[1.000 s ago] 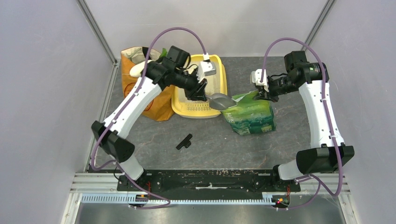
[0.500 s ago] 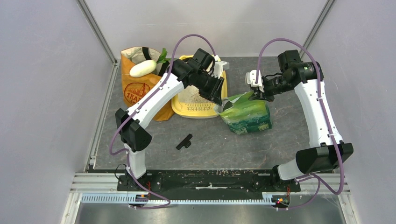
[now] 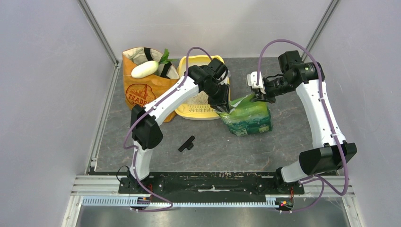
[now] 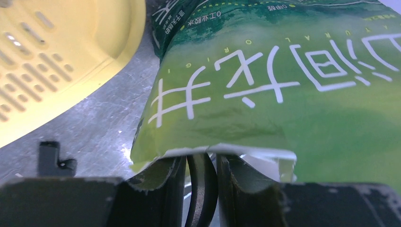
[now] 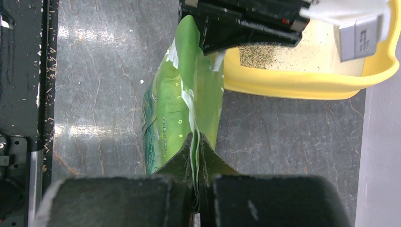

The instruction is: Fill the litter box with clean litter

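Observation:
The yellow litter box [image 3: 196, 112] stands at the back middle, with a thin speckled layer of clean litter [image 3: 201, 99] in its basin, also seen in the right wrist view [image 5: 265, 54]. Just right of it lies the green foil bag [image 3: 248, 118]. My left gripper [image 3: 222, 106] reaches across the box's right rim to the bag's mouth. It is shut on the scoop handle [image 4: 204, 189], and the scoop's bowl is hidden under the bag's torn edge [image 4: 227, 149]. My right gripper [image 3: 259, 97] is shut on the bag's upper edge [image 5: 195, 137] and holds it up.
An orange paper bag [image 3: 146, 92] with a white radish [image 3: 144, 69] stands left of the litter box. A small black part [image 3: 187, 143] lies on the table in front. Grey walls close in both sides and the back.
My left arm swung right, from over the litter box to the bag's mouth, and the scoop went out of sight there. My right gripper drew the bag slightly left.

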You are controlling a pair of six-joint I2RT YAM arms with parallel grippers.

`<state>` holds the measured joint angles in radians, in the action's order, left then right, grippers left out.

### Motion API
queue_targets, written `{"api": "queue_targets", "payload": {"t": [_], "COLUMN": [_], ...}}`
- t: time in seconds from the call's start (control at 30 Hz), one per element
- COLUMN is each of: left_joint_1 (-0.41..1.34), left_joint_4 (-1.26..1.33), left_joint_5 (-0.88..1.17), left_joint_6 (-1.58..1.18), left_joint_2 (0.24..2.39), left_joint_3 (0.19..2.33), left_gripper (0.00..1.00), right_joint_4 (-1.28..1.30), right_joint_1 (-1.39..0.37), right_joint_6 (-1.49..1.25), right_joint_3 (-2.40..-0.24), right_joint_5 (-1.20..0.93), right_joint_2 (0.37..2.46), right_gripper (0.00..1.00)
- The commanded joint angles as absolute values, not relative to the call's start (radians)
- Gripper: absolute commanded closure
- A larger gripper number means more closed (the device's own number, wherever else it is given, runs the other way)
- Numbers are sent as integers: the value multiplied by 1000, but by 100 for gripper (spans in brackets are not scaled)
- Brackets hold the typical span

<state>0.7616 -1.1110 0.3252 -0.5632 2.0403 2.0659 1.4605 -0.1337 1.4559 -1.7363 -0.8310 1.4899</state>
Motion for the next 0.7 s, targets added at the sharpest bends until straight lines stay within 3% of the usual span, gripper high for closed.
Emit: {"api": "queue_targets", "payload": {"t": [0.0,0.27,0.67], "left_joint_1": [773,781,781], "left_joint_4": [-1137,-1009,-324], "left_joint_5": [295,506,847], "left_joint_6": [-647,-701,-870], "left_joint_2": [2151,2239,2147], "left_joint_3": [2051,2000,1728], "left_gripper": [98,98,98], "right_joint_4": [1438,1401,1367], "right_joint_1": [-150,-172,-187], "right_joint_6": [1460,1425,1341], "right_joint_3": [-1792,-1753,-1714], "right_joint_5": [-893,-904,-939], "right_joint_2": [1473,1478,1448], "right_gripper": [100,100,100]}}
